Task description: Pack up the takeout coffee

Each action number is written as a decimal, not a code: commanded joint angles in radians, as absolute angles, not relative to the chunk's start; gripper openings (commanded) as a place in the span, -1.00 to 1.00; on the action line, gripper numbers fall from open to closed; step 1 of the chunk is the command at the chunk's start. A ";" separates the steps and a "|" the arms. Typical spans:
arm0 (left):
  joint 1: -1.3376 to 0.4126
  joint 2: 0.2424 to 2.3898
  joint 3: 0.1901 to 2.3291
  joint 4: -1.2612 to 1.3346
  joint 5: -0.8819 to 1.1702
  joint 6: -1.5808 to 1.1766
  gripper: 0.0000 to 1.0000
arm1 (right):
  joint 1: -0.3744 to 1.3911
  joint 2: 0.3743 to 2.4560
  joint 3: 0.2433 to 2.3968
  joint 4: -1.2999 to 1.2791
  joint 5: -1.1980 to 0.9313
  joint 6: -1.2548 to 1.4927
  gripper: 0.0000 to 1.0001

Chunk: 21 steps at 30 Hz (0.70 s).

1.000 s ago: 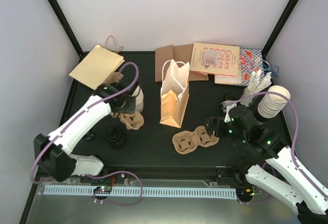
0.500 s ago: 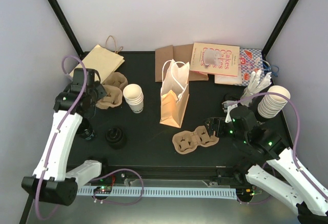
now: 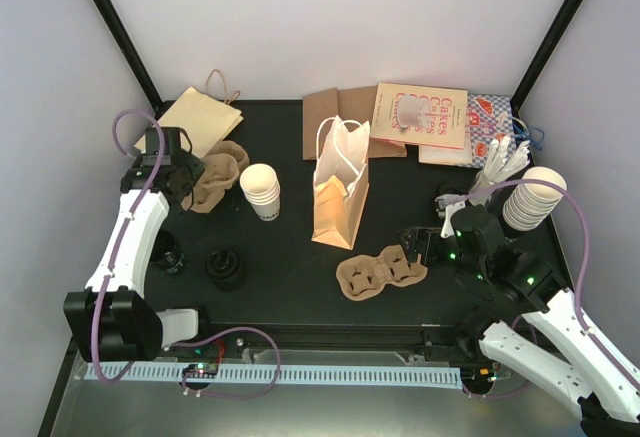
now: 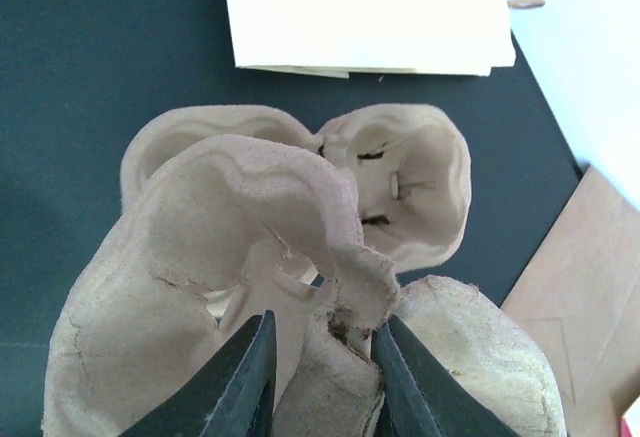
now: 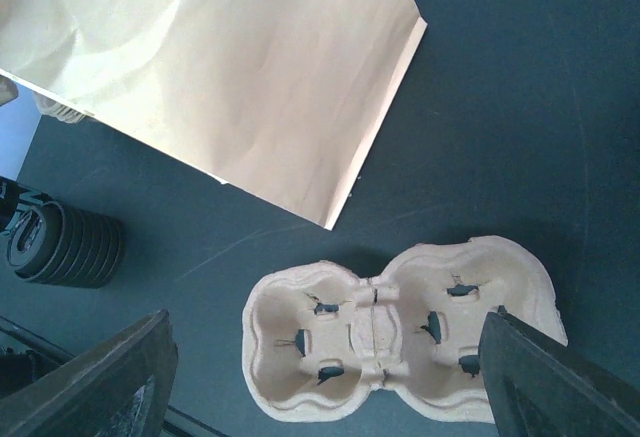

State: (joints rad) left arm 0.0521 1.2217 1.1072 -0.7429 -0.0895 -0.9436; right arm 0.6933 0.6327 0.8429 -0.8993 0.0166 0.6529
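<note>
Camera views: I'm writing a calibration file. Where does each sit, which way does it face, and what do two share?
Top external: above and behind the bases, looking down over the black table; both arms show.
Left wrist: on the left arm, looking along the left end effector at the pulp tray it pinches.
Right wrist: on the right arm, looking down past the open right end effector at a second pulp tray and tan bag.
Shared: top and right wrist both show that tray and bag.
</note>
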 commanded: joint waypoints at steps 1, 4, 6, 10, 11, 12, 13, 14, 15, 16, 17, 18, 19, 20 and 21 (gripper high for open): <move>0.063 1.262 1.107 -0.613 -0.119 -1.040 -0.48 | 0.689 0.628 0.869 -0.894 0.028 0.657 0.70; 0.065 1.307 1.118 -0.621 -0.157 -1.072 -0.48 | 0.690 0.630 0.870 -0.894 0.032 0.656 0.70; 0.065 1.334 1.121 -0.621 -0.168 -1.093 -0.48 | 0.690 0.631 0.870 -0.894 0.036 0.656 0.70; 0.064 1.395 1.145 -0.651 -0.192 -1.135 -0.51 | 0.690 0.636 0.874 -0.894 0.037 0.657 0.70; 0.064 1.408 1.156 -0.658 -0.199 -1.143 -0.51 | 0.690 0.639 0.875 -0.894 0.037 0.656 0.70; 0.065 1.421 1.163 -0.656 -0.202 -1.147 -0.52 | 0.689 0.640 0.875 -0.894 0.036 0.657 0.70; 0.065 1.433 1.167 -0.654 -0.206 -1.152 -0.51 | 0.690 0.641 0.874 -0.894 0.037 0.658 0.70; 0.064 1.443 1.169 -0.648 -0.214 -1.157 -0.51 | 0.689 0.641 0.875 -0.894 0.037 0.658 0.70; 0.064 1.453 1.169 -0.637 -0.217 -1.160 -0.51 | 0.690 0.640 0.874 -0.893 0.037 0.659 0.70; 0.066 1.464 1.171 -0.631 -0.225 -1.164 -0.51 | 0.689 0.641 0.874 -0.891 0.037 0.659 0.70; 0.066 1.473 1.175 -0.631 -0.235 -1.173 -0.51 | 0.689 0.641 0.876 -0.891 0.036 0.660 0.70; 0.068 1.482 1.178 -0.625 -0.239 -1.178 -0.51 | 0.690 0.642 0.875 -0.892 0.035 0.660 0.70; 0.069 1.490 1.180 -0.619 -0.238 -1.185 -0.51 | 0.689 0.643 0.875 -0.893 0.034 0.661 0.70; 0.070 1.497 1.182 -0.615 -0.236 -1.195 -0.51 | 0.689 0.643 0.875 -0.892 0.035 0.661 0.70; 0.070 1.503 1.183 -0.605 -0.232 -1.203 -0.51 | 0.690 0.642 0.875 -0.894 0.035 0.661 0.70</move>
State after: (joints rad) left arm 0.0582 1.4693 1.1450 -0.6300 -0.1925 -1.1500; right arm 0.6933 0.6445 0.8509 -0.8993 0.0174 0.6559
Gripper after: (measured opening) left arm 0.247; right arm 0.850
